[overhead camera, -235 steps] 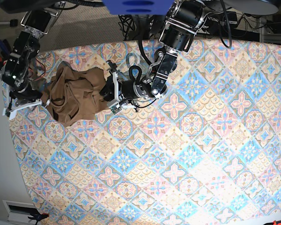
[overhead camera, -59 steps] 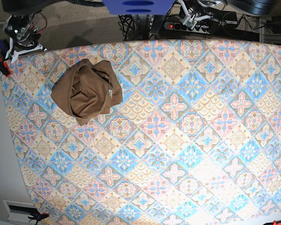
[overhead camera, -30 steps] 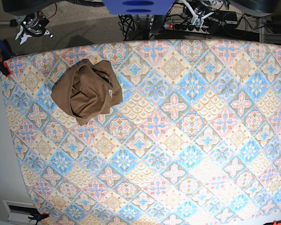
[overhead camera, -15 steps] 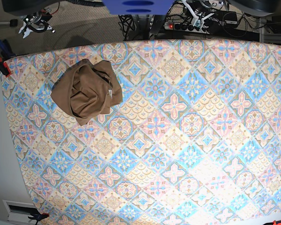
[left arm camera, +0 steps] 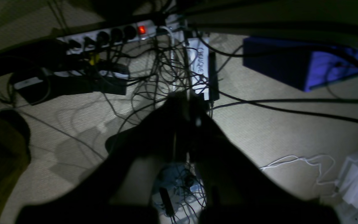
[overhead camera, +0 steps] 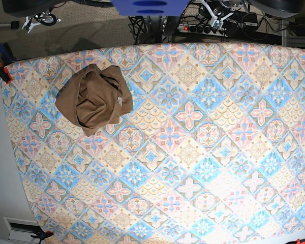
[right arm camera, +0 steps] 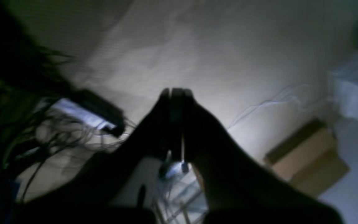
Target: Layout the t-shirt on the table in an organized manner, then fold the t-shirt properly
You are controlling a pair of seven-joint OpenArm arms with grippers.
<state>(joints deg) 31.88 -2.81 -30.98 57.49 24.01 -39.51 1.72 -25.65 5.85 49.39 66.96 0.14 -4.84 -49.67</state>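
Observation:
The tan-brown t-shirt (overhead camera: 94, 99) lies crumpled in a heap on the far left part of the patterned table (overhead camera: 193, 152), with a small pale label showing at its right side. Nothing touches it. Both arms are pulled back beyond the table's far edge. My right gripper (overhead camera: 38, 20) sits at the top left over the floor, and my left gripper (overhead camera: 215, 11) at the top centre-right above the cables. In the wrist views both show as dark silhouettes with the jaws pressed together: the left gripper (left arm camera: 186, 101) and the right gripper (right arm camera: 176, 91) are shut and hold nothing.
A power strip (left arm camera: 104, 34) with a red light and tangled cables (left arm camera: 166, 71) lie on the carpet behind the table, beside a blue box (left arm camera: 291, 65). A cardboard box (right arm camera: 306, 158) stands on the floor. A red clamp (overhead camera: 2, 71) grips the table's left edge.
My right gripper has drifted a little farther back from the table's far edge. The t-shirt and the left gripper have not visibly moved.

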